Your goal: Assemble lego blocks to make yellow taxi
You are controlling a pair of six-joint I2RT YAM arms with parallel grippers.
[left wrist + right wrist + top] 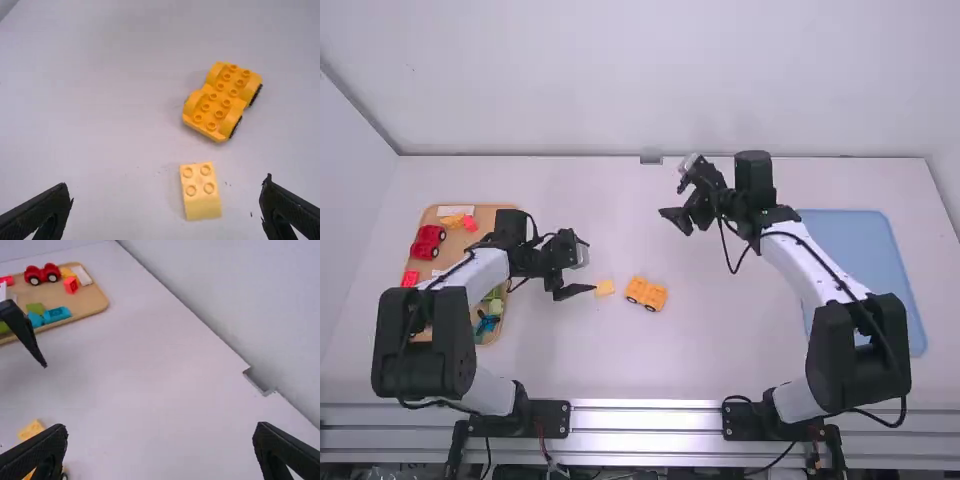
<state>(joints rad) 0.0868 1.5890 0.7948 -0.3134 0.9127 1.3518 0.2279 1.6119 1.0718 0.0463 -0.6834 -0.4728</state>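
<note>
The white table (600, 350) spreads across the high view, under a pale wall. The right arm (800, 265), white links and black joints, rises from the lower right toward the upper middle of the frame; the left arm (485, 272), built the same, reaches from the lower left toward the left of centre. A rectangular blue tray (860, 230) lies at the right side of the frame, partly behind the right arm. At the left side is a tan wooden tray (454, 245) with rounded corners, partly covered by the left arm (red, yellow, green and blue pieces lie in it).

The right gripper (675, 221), above the middle of the frame, has its fingers spread apart with nothing between them. The left gripper (576, 291), left of centre, also has its fingers apart, its tips near the small block.

The studded orange-yellow car base (646, 293) with black wheels stands on the table just below the frame's centre, studs up. In the tan tray, toward the upper left of the frame, sits a red toy car (428, 241) with dark wheels. Smallest is a pale yellow block (605, 287) (four studs on top), on the table between the left gripper and the car base, touching neither.
</note>
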